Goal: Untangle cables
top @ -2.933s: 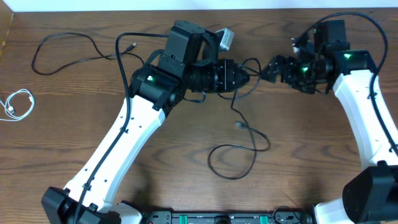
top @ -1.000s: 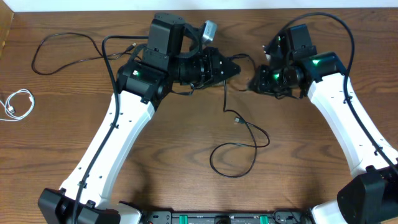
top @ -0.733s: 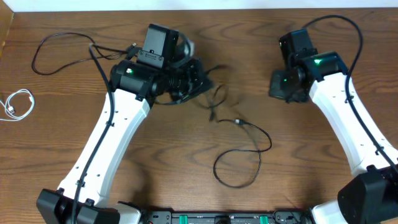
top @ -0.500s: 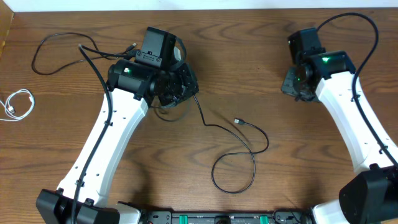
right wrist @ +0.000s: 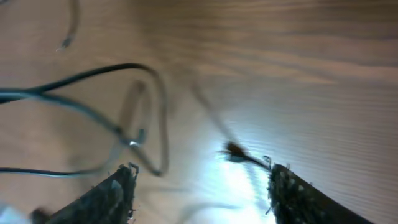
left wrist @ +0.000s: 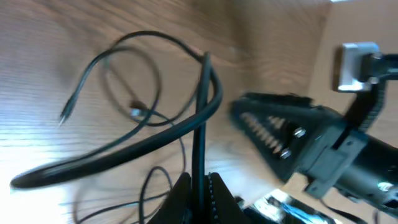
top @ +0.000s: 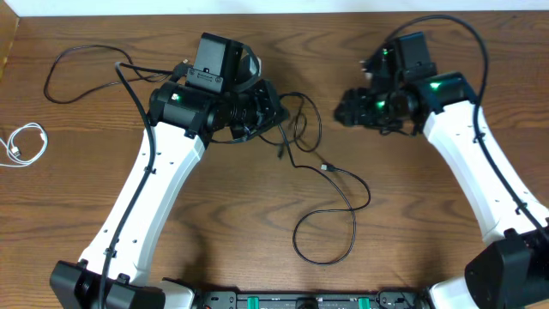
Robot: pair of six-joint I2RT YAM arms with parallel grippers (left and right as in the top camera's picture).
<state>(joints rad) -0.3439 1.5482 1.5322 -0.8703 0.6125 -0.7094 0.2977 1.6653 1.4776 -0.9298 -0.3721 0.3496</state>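
My left gripper (top: 276, 108) is shut on a long black cable (top: 347, 184). In the left wrist view the cable (left wrist: 200, 118) runs straight up from between the closed fingertips of the left gripper (left wrist: 200, 186). From there it hangs in loose loops and ends in a big loop near the table's front. My right gripper (top: 343, 110) is open and empty, just right of those loops. In the right wrist view the right gripper (right wrist: 199, 186) has wide-spread fingers above a cable loop (right wrist: 146, 118) and a small plug (right wrist: 233, 152). A second black cable (top: 46, 83) lies at the far left. A coiled white cable (top: 26, 142) lies at the left edge.
The right gripper's toothed fingers (left wrist: 280, 134) show in the left wrist view, close to the held cable. Thick black arm wires run along both arms. A black bar with green lights (top: 300, 300) sits at the table's front edge.
The right gripper has swung back left toward the left gripper, still open. The left gripper has turned to the right with the cable, which now bunches in loops between them.
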